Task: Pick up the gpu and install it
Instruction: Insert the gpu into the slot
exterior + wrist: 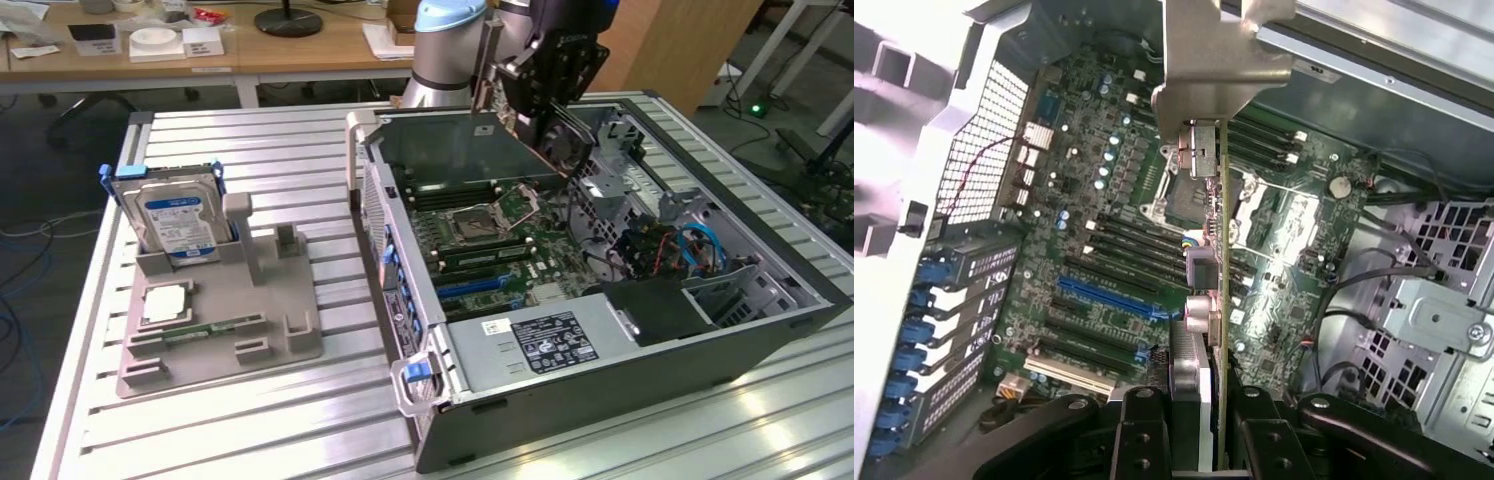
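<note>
Pincer [1204,445] is gripping the gpu [1222,250] by one long edge, jaws drawn in partway with a black finger pressing on each face, so I am carrying the card and nothing else. I am holding it on edge over the open computer case [801,290], its metal bracket [1224,70] at the end nearer my base.

In the exterior view I am hanging at about 1 o'clock, above the far end of the case, which is lying on its side across the 3 o'clock half of the tabletop [240,430]. The grey parts holder [267,345] is sitting at 9 o'clock, well apart from me. The blue-labelled hard drive [180,222] is standing in it and the green memory stick [200,328] is standing on its long edge near its front.

I am judging the pick-up as done: the card is off the holder and in my grip. The install is what is left. I am looking down past the card at the motherboard [1104,200], with the blue expansion slot [1109,295] and the black slots beside it lying bare. The card appears to be hovering clear of them, not seated in any one, though I cannot tell exactly how high.
</note>
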Motion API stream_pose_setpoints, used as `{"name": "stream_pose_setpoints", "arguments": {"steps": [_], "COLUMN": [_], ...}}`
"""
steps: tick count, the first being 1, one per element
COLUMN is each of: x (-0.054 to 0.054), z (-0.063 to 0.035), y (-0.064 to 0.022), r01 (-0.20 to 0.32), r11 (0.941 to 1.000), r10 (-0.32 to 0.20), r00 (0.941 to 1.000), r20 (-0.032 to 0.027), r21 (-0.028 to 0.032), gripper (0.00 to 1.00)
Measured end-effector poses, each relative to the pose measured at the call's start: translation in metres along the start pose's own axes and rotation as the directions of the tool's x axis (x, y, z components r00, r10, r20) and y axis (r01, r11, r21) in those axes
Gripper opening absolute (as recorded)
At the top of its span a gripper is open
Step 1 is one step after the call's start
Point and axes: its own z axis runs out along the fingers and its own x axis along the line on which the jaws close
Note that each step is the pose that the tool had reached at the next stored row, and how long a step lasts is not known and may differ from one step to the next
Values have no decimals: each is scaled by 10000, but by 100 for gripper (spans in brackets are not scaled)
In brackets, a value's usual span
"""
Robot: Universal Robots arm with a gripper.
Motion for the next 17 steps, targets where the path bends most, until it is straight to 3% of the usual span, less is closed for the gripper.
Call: {"name": "stream_pose_setpoints", "arguments": {"steps": [17], "x": [3], "z": [0], "y": [-7], "r01": [845], "r11": [9964], "r10": [-845], "r00": [9964], "r20": [35], "r21": [-10], "gripper": [28]}}
